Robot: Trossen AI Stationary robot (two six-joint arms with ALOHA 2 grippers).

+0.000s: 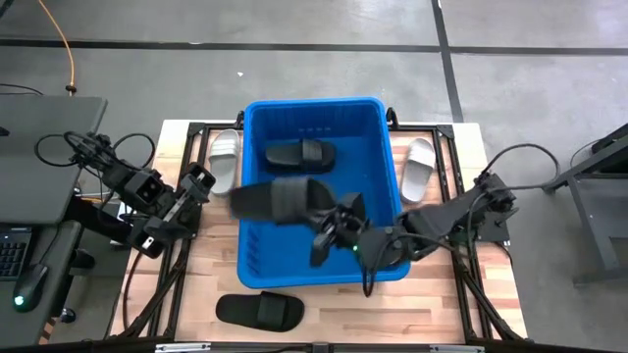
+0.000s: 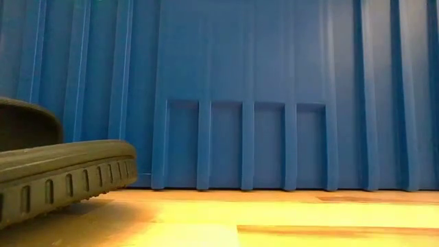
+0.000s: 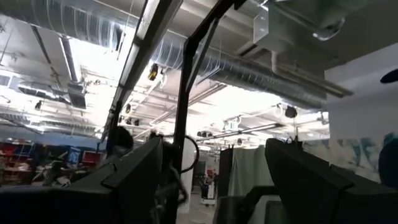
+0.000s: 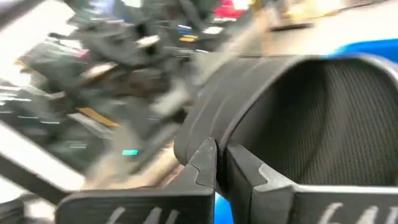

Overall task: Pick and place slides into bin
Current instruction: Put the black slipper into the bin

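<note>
The blue bin stands mid-table with one black slide lying on its floor at the far end. My right gripper reaches in over the bin from the right, shut on a second black slide, which hangs above the bin's left half. My left gripper waits left of the bin, open, pointing up at the ceiling. A pale slide lies left of the bin and another pale slide lies right of it. A third black slide lies near the table's front edge. My right gripper pinches the ribbed strap of the black slide at its edge between its two fingers. The fingers come about level from the table's right side. The slide is lifted clear above the bin, its far end reaching over the bin's left rim.
The low view shows the bin's ribbed wall close up and the sole of the near black slide on the wooden table top. A desk with equipment stands beyond the table's left edge.
</note>
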